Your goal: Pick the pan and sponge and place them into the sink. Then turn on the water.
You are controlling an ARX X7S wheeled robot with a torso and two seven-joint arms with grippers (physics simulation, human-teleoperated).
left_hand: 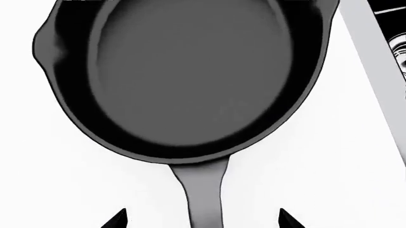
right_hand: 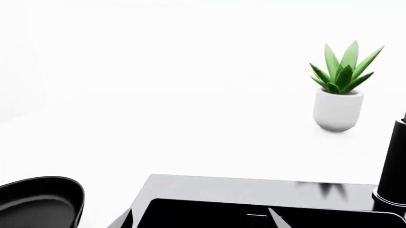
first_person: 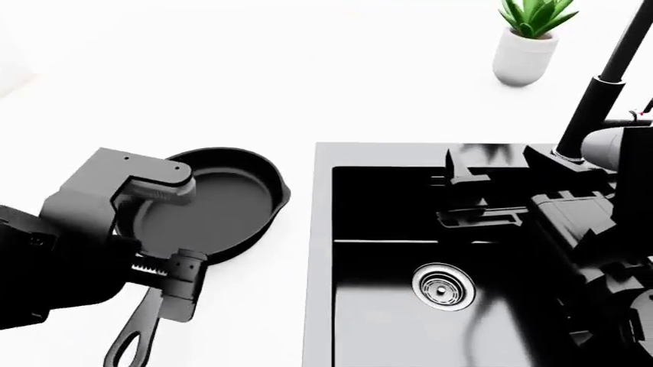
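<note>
Head view: left pincer (first_person: 171,289) hides pan (first_person: 219,200) handle.

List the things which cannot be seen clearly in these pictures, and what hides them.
- Sponge: in no view.
- Water: none visible; the faucet spout is cut off by the head view's edge.
- Left gripper: only its fingertips show in the left wrist view, straddling the pan handle; contact unclear.
- Right gripper: partly cut off by the frame edge.
- Sink: right part hidden by the right arm.
</note>
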